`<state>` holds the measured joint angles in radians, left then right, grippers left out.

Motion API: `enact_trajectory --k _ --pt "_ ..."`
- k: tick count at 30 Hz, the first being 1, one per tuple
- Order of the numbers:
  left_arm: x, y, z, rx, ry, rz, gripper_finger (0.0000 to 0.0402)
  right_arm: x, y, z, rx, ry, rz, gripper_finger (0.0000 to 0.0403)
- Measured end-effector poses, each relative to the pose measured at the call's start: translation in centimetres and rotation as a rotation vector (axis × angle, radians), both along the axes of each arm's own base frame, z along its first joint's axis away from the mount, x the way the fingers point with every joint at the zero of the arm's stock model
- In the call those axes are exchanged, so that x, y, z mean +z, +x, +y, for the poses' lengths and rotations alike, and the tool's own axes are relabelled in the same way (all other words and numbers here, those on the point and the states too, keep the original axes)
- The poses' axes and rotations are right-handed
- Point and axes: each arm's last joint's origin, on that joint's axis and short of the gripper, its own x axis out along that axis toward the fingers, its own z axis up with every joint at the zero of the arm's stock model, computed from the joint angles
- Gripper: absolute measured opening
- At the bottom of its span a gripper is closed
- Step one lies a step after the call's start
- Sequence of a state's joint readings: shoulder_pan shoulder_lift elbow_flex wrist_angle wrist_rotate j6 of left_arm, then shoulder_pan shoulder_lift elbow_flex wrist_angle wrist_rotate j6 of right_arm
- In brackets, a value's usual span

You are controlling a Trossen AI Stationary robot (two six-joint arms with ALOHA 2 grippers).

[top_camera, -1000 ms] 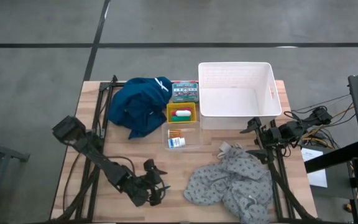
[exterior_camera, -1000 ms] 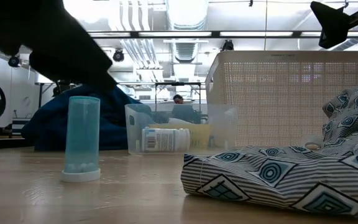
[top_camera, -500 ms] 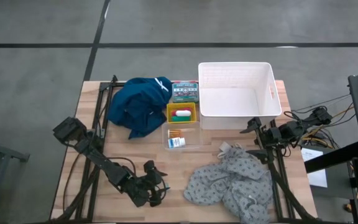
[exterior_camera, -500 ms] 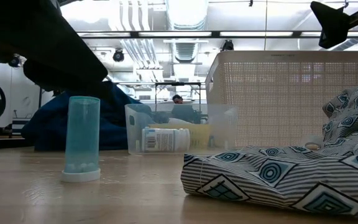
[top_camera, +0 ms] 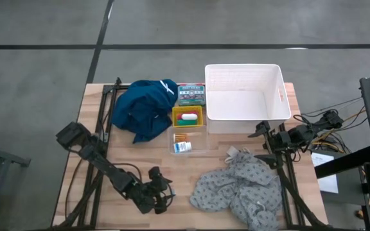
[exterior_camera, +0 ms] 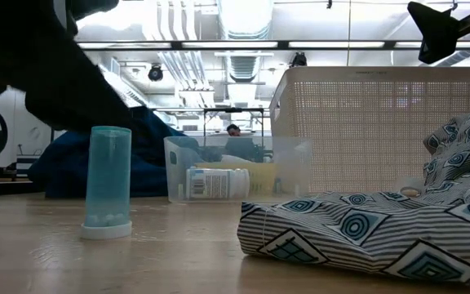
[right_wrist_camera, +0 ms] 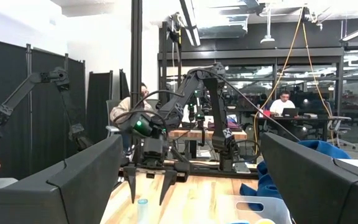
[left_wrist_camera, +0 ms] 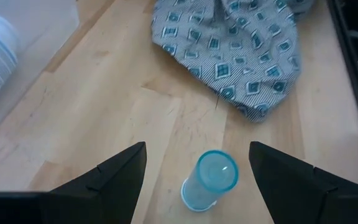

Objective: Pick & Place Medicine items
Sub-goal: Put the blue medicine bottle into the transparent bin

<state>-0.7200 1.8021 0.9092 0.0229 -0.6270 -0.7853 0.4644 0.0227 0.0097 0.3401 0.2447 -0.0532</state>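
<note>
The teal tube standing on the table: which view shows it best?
The low view: the teal tube stands upright on its white cap, unobstructed. The left wrist view looks down onto its top between the open left gripper; the right wrist view shows it far off.

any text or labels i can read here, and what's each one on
None can be read as words.
White bottle in the clear container: printed label, too small and blurred to read.
Green box beside the white basket: pale print on its top, too small to read.
Teal tube standing on the table: no print visible.
</note>
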Motion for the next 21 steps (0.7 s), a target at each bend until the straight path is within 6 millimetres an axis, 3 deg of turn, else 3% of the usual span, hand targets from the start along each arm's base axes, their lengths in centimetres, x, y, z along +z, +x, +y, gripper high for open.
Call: enact_trajectory --k 6,21 --pt "-0.94 0.01 -0.07 0.012 -0.015 0.031 0.0288 -0.01 0.0 0.0 0.0 0.0 0.0 0.038" --pt "-1.04 -0.02 -0.01 0.022 -0.025 0.04 0.0274 -0.01 0.0 0.0 0.0 0.0 0.0 0.038"
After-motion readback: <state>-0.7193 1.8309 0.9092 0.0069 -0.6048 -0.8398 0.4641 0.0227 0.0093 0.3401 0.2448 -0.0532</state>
